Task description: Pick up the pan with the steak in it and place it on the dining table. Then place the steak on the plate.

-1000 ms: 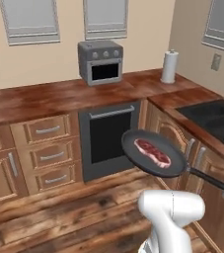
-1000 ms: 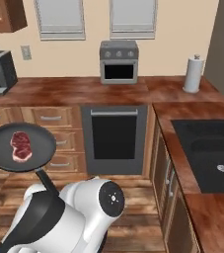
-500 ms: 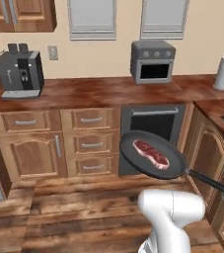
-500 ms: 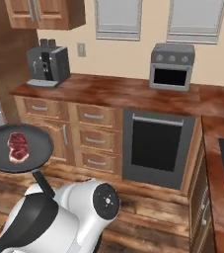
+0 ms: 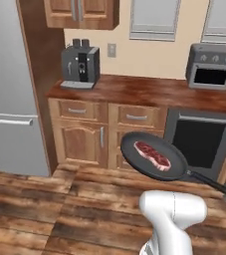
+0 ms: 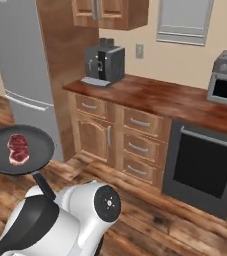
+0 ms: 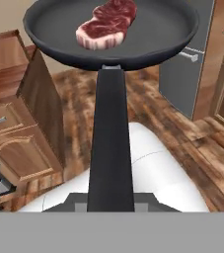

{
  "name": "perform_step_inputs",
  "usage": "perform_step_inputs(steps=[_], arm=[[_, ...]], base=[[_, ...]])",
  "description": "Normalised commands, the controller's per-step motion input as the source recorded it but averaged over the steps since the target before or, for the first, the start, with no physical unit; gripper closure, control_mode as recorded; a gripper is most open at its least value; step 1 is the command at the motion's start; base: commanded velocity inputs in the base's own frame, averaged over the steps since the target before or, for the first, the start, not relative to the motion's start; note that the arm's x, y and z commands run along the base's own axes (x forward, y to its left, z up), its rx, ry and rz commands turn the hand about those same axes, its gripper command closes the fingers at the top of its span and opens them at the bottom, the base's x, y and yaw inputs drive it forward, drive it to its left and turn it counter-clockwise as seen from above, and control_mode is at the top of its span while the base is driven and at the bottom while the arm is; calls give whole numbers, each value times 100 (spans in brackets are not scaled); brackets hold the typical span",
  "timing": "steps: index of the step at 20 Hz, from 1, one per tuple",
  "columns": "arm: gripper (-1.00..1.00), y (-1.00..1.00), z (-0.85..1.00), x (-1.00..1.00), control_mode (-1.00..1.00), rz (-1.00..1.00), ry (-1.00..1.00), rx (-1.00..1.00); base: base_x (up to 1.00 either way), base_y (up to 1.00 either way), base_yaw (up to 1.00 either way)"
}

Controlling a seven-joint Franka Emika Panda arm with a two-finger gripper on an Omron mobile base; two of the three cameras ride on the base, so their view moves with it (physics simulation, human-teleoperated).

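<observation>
The dark pan [image 5: 153, 156] hangs level above the wooden floor, in front of the counter drawers, with the red steak [image 5: 153, 155] lying flat in it. My gripper [image 7: 111, 200] is shut on the near end of the pan's long black handle [image 7: 110, 143]. From the hand the pan [image 7: 111, 30] sits ahead with the steak [image 7: 106, 23] near its middle. From the right side the pan [image 6: 19, 150] and steak [image 6: 18, 148] float at the left, above my arm's elbow. The dining table and the plate are out of view.
A grey fridge [image 5: 10, 89] stands at the left. A coffee machine [image 5: 80, 64] sits on the wooden kitchen counter [image 5: 134, 92], with drawers below. A built-in oven [image 5: 199, 142] and a toaster oven [image 5: 211, 67] are at the right. Open wooden floor [image 5: 59, 214] lies in front.
The whole picture has slid right as the base turns left: sink and paper roll left the views, coffee machine and fridge came in. The pan keeps its place relative to the arm.
</observation>
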Motion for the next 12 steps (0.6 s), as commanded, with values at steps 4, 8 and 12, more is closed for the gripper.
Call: perform_step_inputs(steps=[4, 8, 12], arm=[[100, 0, 0, 0, 100, 0, 0, 0], [100, 0, 0, 0, 100, 0, 0, 0], [100, 0, 0, 0, 100, 0, 0, 0]], base=[[-2, 0, 50], [-2, 0, 50], [-3, 0, 50]])
